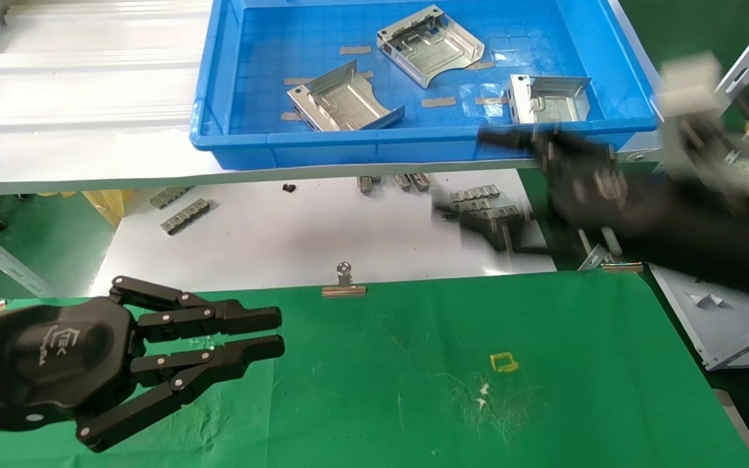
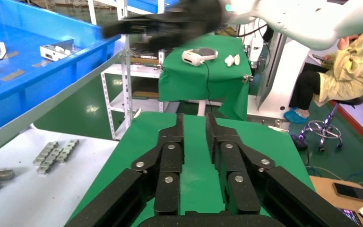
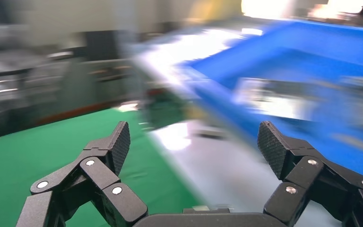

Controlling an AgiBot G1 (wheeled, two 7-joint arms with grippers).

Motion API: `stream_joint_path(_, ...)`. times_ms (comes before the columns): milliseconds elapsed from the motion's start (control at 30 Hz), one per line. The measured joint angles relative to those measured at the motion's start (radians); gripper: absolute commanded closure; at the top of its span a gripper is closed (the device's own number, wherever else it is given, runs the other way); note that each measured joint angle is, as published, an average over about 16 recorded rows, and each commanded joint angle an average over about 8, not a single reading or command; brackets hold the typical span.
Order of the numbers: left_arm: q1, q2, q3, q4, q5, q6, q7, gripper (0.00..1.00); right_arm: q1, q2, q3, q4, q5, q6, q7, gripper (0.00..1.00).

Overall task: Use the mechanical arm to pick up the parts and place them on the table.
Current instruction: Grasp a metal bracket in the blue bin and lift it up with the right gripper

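Observation:
Three silver stamped parts lie in the blue bin (image 1: 348,140): one at the back (image 1: 430,45), one at the middle left (image 1: 343,101), one at the right front (image 1: 550,97). My right gripper (image 1: 469,174) is motion-blurred at the bin's front right corner, over the white board. In the right wrist view it (image 3: 194,142) is wide open and empty, with the bin (image 3: 312,71) and a blurred silver part (image 3: 274,99) ahead. My left gripper (image 1: 280,333) rests low over the left of the green table (image 1: 413,390). It is empty, with a narrow gap between its fingers (image 2: 194,118).
The bin sits on a raised grey shelf. Below it, a white board (image 1: 283,240) holds small grey toothed strips (image 1: 186,216). A binder clip (image 1: 344,283) holds the cloth's far edge. A yellow square outline (image 1: 503,362) marks the cloth. A metal frame (image 1: 738,325) lies at the right.

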Motion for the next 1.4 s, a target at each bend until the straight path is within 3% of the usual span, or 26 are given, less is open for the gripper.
stream_joint_path(233, 0.0, 0.0, 0.0, 0.0, 0.0, 0.0, 0.0, 1.0, 0.197, -0.165, -0.137, -0.121, -0.311, 0.275, 0.167, 0.0)
stream_joint_path(467, 0.0, 0.0, 0.0, 0.0, 0.0, 0.0, 0.0, 1.0, 0.426, -0.372, -0.295, -0.362, -0.621, 0.402, 0.32, 0.01)
stream_joint_path(500, 0.0, 0.0, 0.0, 0.0, 0.0, 0.0, 0.0, 1.0, 0.458, -0.401, -0.314, -0.403, -0.658, 0.409, 0.337, 0.09)
stream_joint_path(733, 0.0, 0.0, 0.0, 0.0, 0.0, 0.0, 0.0, 1.0, 0.623, -0.556, -0.412, -0.65, -0.817, 0.421, 0.425, 0.96)
stream_joint_path(767, 0.0, 0.0, 0.0, 0.0, 0.0, 0.0, 0.0, 1.0, 0.637, -0.571, -0.422, -0.675, -0.828, 0.422, 0.434, 1.0)
stream_joint_path(1000, 0.0, 0.0, 0.0, 0.0, 0.0, 0.0, 0.0, 1.0, 0.687, -0.623, -0.485, -0.757, -0.837, 0.434, 0.492, 1.0)
stream_joint_path(1400, 0.0, 0.0, 0.0, 0.0, 0.0, 0.0, 0.0, 1.0, 0.68, -0.631, -0.615, -0.731, -0.772, 0.512, 0.63, 1.0)
